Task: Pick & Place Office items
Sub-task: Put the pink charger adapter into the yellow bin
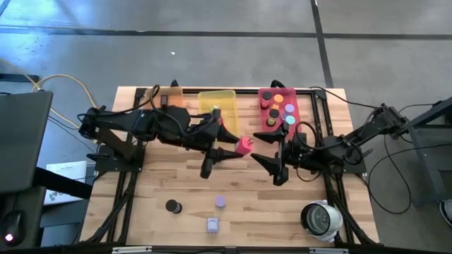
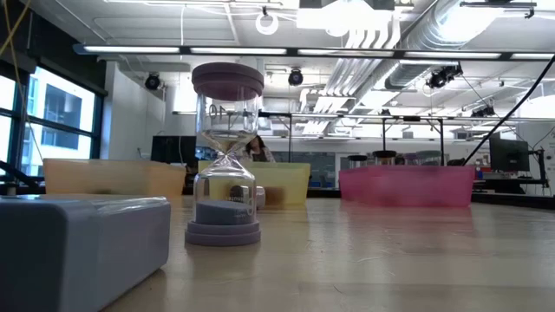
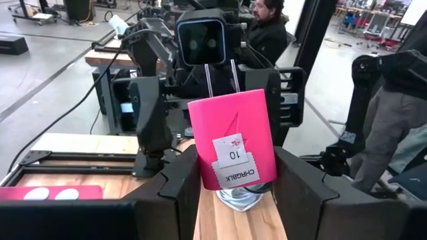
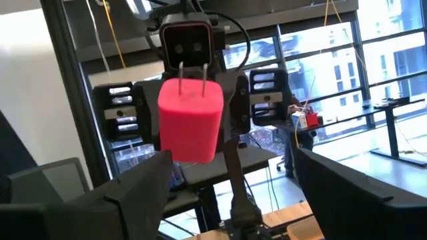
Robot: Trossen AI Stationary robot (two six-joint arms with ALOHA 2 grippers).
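A: What is the left gripper [image 1: 236, 147] doing?

B: It is reaching over the middle of the wooden table [image 1: 268, 212]. It is pinching a bright pink plug block with two metal prongs [image 3: 231, 140] between its dark fingers [image 3: 175, 183]. The prongs are pointing at the right arm.

A: And the right gripper [image 1: 272, 166]?

B: It is waiting just at 3 o'clock from the pink block. Its fingers [image 4: 143, 187] are standing wide apart and holding nothing. The block is hanging in front of them, not touching.

A: Where are the other small things?

B: A black round disc [image 1: 172, 206] is lying toward 7 o'clock on the table. A little lavender hourglass [image 1: 220, 202] and a pale lavender cube [image 1: 213, 225] are sitting at 6 o'clock. More round discs [image 1: 280, 109] are lying in the pink see-through tray [image 1: 263, 124] at 1 o'clock.

A: Anything else?

B: A yellow see-through tray [image 1: 219, 97] is sitting at 12 o'clock, an orange one [image 1: 174, 92] at 11. A big white and grey round device [image 1: 321, 219] is standing at 5 o'clock.
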